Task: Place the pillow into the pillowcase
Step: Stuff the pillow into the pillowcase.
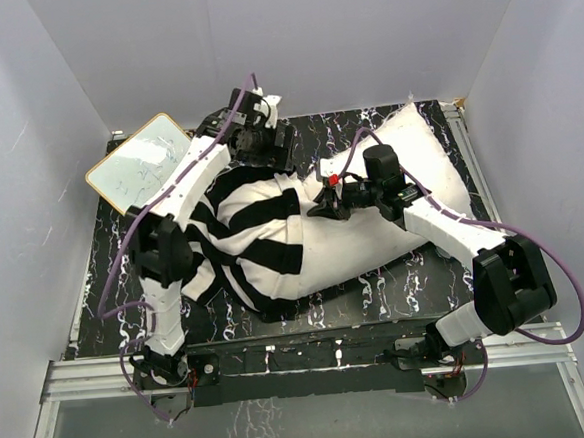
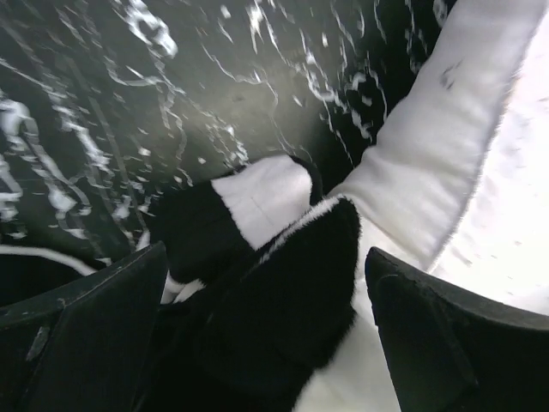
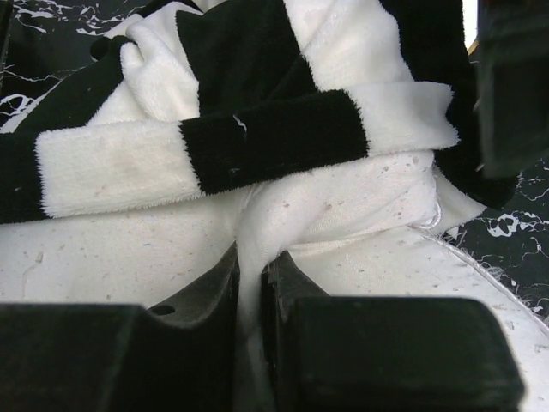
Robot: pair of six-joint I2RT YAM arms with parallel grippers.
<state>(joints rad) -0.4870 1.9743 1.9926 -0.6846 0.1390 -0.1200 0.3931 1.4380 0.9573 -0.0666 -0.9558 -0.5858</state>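
Wide-set black fingers (image 2: 86, 335) of the left pincer (image 2: 266, 292) stand released either side of the pillowcase (image 2: 287, 309) hem, plush and black-and-white. Right wrist: the right pincer (image 3: 250, 266) is clenched on a fold of the pillow (image 3: 360, 206), nubbly white cloth. From above, the pillowcase sleeves roughly the pillow's left half on the marbled surface (image 1: 396, 277); the plump right half is not yet covered.
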